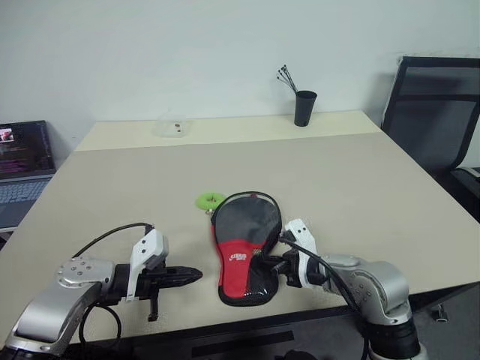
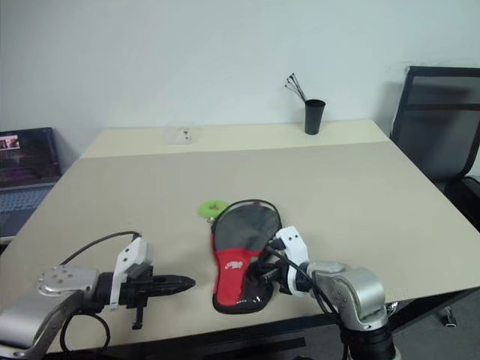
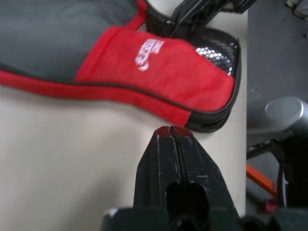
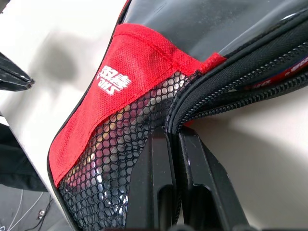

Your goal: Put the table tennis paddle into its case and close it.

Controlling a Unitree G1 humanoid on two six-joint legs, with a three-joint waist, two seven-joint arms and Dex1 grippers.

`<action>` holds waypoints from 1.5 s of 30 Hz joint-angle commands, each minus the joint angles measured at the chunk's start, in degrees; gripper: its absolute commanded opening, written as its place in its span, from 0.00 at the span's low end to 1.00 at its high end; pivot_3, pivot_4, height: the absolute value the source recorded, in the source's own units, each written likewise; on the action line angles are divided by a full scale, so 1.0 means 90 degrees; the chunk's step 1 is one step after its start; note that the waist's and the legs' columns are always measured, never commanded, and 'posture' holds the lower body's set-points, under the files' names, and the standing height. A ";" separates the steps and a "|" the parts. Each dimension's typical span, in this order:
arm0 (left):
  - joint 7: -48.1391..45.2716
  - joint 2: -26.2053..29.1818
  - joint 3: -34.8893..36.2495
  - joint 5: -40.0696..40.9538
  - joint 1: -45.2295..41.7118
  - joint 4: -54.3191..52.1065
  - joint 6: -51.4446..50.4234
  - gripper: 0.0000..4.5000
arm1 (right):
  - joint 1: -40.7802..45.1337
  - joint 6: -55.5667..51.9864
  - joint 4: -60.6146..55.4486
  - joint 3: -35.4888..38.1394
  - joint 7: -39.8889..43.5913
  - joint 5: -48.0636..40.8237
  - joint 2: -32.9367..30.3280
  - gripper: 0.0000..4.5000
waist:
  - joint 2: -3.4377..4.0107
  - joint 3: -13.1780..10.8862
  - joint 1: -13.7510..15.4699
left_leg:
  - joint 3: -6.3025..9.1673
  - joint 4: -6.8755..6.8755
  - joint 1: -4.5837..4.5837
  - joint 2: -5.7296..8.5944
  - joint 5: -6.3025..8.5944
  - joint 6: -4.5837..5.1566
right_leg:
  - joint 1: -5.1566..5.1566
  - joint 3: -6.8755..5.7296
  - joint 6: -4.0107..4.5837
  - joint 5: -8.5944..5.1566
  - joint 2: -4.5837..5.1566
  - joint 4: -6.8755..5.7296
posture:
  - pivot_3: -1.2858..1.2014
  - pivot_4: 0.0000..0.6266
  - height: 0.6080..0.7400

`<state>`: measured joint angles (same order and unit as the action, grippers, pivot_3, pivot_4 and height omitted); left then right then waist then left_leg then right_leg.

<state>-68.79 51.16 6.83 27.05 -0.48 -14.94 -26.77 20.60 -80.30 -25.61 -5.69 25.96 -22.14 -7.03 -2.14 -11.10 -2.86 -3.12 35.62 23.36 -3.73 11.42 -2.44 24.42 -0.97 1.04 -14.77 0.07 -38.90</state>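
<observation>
The case (image 1: 244,240) lies flat near the table's (image 1: 360,180) front edge, round end away from me, red logo panel and black mesh toward me. Its lime-green ring tag (image 1: 210,200) rests beside the far end. The paddle is hidden; only a red sliver shows inside the zip gap (image 4: 284,67). My right gripper (image 4: 173,137) is at the case's right edge, shut where the zip line runs into its fingertips. To the left of the case and apart from it, my left gripper (image 1: 196,274) hovers shut and empty, pointing at the case's (image 3: 159,72) red side.
At the table's far edge stand a black cup (image 1: 304,107) with sticks and a clear plastic box (image 1: 172,128). A laptop (image 1: 22,172) sits off to the left. A black chair (image 1: 439,112) stands at the right. The case lies close to the table's front edge.
</observation>
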 commanded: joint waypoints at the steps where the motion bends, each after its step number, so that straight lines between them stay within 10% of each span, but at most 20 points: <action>1: -0.0139 0.0079 0.0167 0.0064 0.0026 0.0018 0.0241 0.00 | -0.0113 -0.0139 -0.0331 0.0030 0.0054 -0.0297 -0.0179 0.00 | -0.0003 0.0002 0.0008 | 0.0000 0.0000 0.0000 0.0000 0.0000 0.0000 | 0.0000 0.0000 0.0000 0.0000 0.0000 0.0001 | 0.52 0.24 1.00; 19: -0.0296 -0.0075 -0.0141 -0.0239 -0.0198 0.0762 0.1003 0.00 | -0.0238 -0.0337 -0.0597 0.0315 -0.0320 -0.0751 -0.0239 0.00 | -0.0007 0.0004 0.0064 | -0.0002 -0.0001 0.0002 0.0000 0.0001 0.0000 | 0.0000 -0.0002 0.0001 -0.0001 0.0001 0.0006 | 0.52 0.24 1.00; 33: 0.0227 -0.0264 -0.0042 -0.0119 -0.0472 0.0685 0.0744 0.00 | 0.0265 -0.0431 -0.1817 0.0468 0.0025 -0.1219 -0.1531 0.99 | -0.0008 0.0004 0.0092 | 0.0000 -0.0001 0.0002 0.0001 0.0001 0.0000 | 0.0001 -0.0004 0.0000 -0.0001 0.0001 0.0006 | 0.52 0.24 1.00; 39: 0.1159 -0.0656 0.0091 -0.0181 -0.1099 0.0923 0.0384 0.00 | 0.0868 0.0037 -0.1372 0.1007 0.0259 -0.1640 -0.1374 0.99 | -0.0012 0.0003 0.0114 | 0.0000 0.0002 0.0002 0.0002 0.0001 0.0001 | -0.0001 -0.0008 -0.0001 0.0000 0.0001 0.0004 | 0.52 0.24 1.00; 45: 0.1841 -0.0878 0.0068 -0.0450 -0.1799 0.1286 0.0263 0.04 | 0.0968 0.1624 -0.0150 -0.0223 0.0320 -0.0955 -0.1095 1.00 | -0.0015 0.0005 0.0103 | -0.0011 0.0001 0.0006 0.0002 0.0002 0.0002 | -0.0001 -0.0007 -0.0002 0.0000 -0.0003 0.0007 | 0.52 0.24 1.00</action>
<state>-53.95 43.06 6.20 24.19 -15.02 -3.46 -25.40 28.88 -71.54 -29.31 -3.99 27.95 -32.62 -17.62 -2.28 -11.06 -1.93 -3.22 35.63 23.43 -3.71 11.43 -2.42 24.42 -1.04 1.03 -14.77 0.02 -38.85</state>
